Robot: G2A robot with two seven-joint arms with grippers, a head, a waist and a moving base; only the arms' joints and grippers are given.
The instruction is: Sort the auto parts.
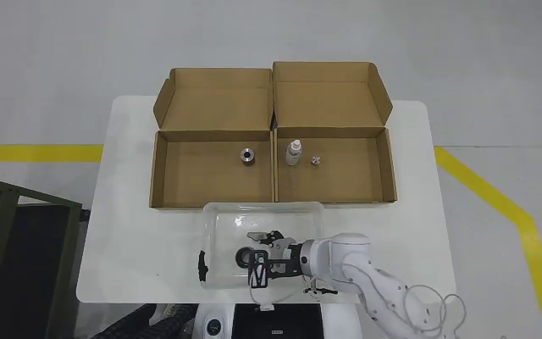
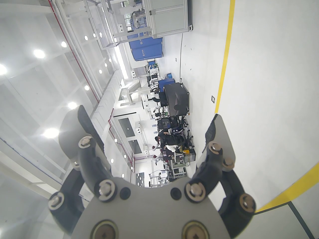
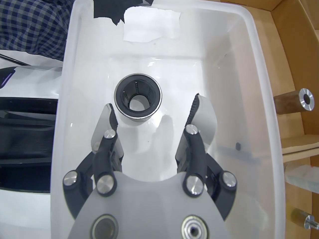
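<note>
A dark ring-shaped bearing (image 3: pixel 137 99) stands upright on the floor of a clear plastic bin (image 3: pixel 259 80), also seen as the bearing (image 1: pixel 244 254) in the bin (image 1: pixel 222 210) at the table's front. My right gripper (image 3: pixel 153 105) hangs open inside the bin, its fingertips just short of the bearing, nothing between them; from above, the right gripper (image 1: pixel 257 270) sits beside the bearing. The left cardboard box (image 1: pixel 165 182) holds a metal cylinder (image 1: pixel 246 156). The right box (image 1: pixel 385 169) holds a small white bottle (image 1: pixel 293 152) and a small bolt-like part (image 1: pixel 316 159). My left gripper (image 2: pixel 147 120) is open, facing the room.
Black tape (image 3: pixel 117 3) and a white paper label (image 3: pixel 152 24) stick to the bin's left wall. A small black piece (image 1: pixel 201 265) lies by the bin's left side. Both box lids (image 1: pixel 222 100) stand open at the back. A checked sleeve (image 3: pixel 32 18) lies at the table's front, left of the bin.
</note>
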